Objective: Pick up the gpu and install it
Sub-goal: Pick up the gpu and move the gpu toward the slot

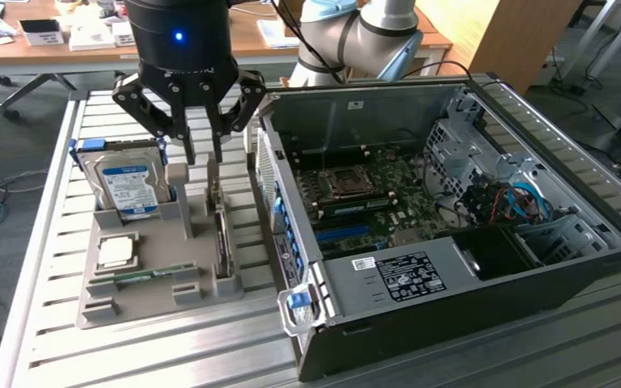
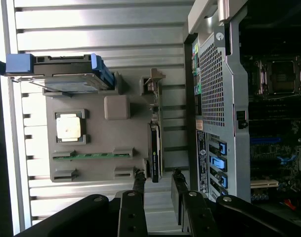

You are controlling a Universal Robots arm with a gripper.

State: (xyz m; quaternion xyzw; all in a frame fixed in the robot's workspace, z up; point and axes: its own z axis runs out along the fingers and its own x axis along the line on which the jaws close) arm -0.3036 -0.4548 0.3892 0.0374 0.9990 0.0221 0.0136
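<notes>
1. Slatted metal bench (image 1: 181, 356) runs under everything, and behind it in the exterior view stands a wooden desk (image 1: 73, 44) strewn with small items.
2. A grey tray (image 1: 149, 303) lies on the bench toward the exterior view's left, and an open computer case (image 1: 569, 267) lies on its side just beside the tray.
3. The gpu (image 1: 222, 242) stands on its long edge in a slot along the tray edge nearest the case. It has not been lifted out or installed.
4. In the wrist view the gpu (image 2: 155, 148) shows as a thin dark strip, with its silver bracket at the end farther from the claw.
5. The gripper (image 1: 204, 158) hangs above the tray, directly over the gpu's line. Its claw is released and grasps nothing.
6. Seen from the wrist, the gripper (image 2: 157, 180) has one fingertip on each side of the card's near end, with a gap to the card on both sides.
7. A hard drive (image 1: 127, 186) with a blue-and-white label stands upright at the far corner of the tray, away from the case.
8. A square processor (image 1: 116, 252) lies flat in its pocket along the tray edge away from the case, with a memory stick (image 1: 143, 277) in a slot just beside it.
9. A short grey post (image 1: 178, 190) rises from the tray between the hard drive and the gpu.
10. Inside the case the motherboard (image 1: 375, 202) lies exposed, with its empty processor socket showing.
</notes>
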